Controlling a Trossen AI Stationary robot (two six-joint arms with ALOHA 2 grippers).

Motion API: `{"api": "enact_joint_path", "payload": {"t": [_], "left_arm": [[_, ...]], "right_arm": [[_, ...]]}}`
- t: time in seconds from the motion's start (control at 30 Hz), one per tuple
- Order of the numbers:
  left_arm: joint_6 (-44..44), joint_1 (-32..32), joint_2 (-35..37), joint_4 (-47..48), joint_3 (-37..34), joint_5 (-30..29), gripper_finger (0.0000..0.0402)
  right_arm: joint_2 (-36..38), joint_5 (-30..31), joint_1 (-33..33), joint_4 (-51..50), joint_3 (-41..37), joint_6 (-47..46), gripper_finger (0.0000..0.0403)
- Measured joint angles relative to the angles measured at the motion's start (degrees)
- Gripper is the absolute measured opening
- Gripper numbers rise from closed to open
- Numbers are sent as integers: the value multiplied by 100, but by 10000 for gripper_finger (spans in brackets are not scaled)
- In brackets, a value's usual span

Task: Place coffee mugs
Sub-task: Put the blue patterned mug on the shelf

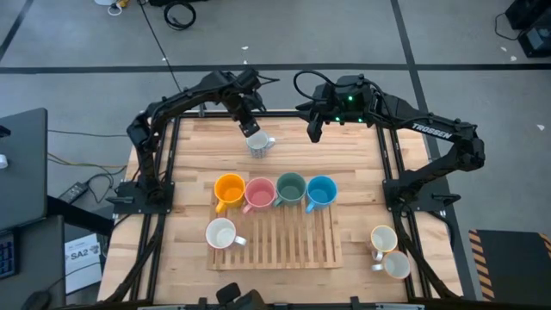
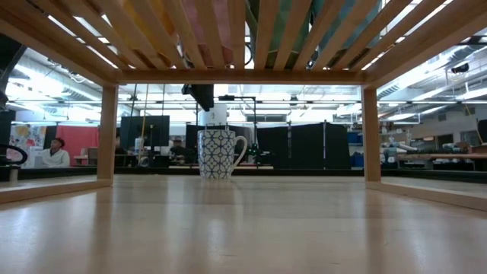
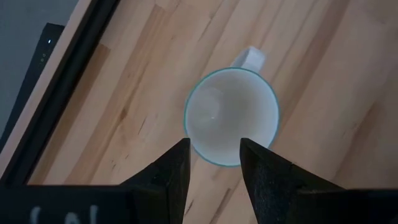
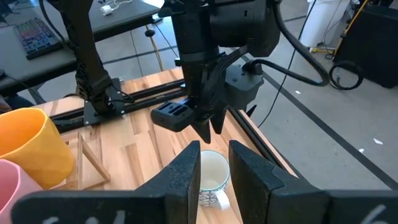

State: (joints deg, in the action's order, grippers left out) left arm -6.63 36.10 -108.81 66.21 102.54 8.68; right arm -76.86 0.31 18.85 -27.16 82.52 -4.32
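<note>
A white mug with a dark lattice pattern [image 1: 261,144] [image 2: 219,154] stands upright on its base on the table's far part, handle toward the right. My left gripper [image 1: 251,129] [image 3: 214,146] hangs open just over its rim, pointing down, one finger outside the wall and one over the opening. My right gripper [image 1: 315,131] [image 4: 214,155] hovers open a little to the mug's right, holding nothing. On the slatted wooden rack [image 1: 293,245] sit an orange mug [image 1: 229,189], a pink mug [image 1: 260,192], a dark green mug [image 1: 290,189], a blue mug [image 1: 321,191] and a white mug [image 1: 221,233].
Two cream mugs [image 1: 384,238] [image 1: 396,264] stand near the table's right near corner. Black frame rails run along the left edge [image 1: 159,172] and the right edge [image 1: 392,164]. Bare wood lies between the patterned mug and the rack's mug row. People sit at desks in the room behind.
</note>
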Motion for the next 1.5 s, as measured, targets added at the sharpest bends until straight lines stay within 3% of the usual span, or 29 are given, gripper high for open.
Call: {"api": "enact_joint_path", "payload": {"t": [0.27, 0.47, 0.87, 1.5], "left_arm": [[-2, -244, 0, 0, 0, -50, 146], [0, -334, -70, -25, 7, -602, 146], [-4, -315, -643, -74, 4, -795, 146], [-5, -281, -1204, -128, 2, -764, 146]], "right_arm": [[0, 0, 0, -11, 0, 2, 90], [0, 0, 0, -22, -1, 2, 90], [-1, 0, 0, -44, -1, 598, 90], [-2, -32, -2, -81, 0, 603, 90]]}}
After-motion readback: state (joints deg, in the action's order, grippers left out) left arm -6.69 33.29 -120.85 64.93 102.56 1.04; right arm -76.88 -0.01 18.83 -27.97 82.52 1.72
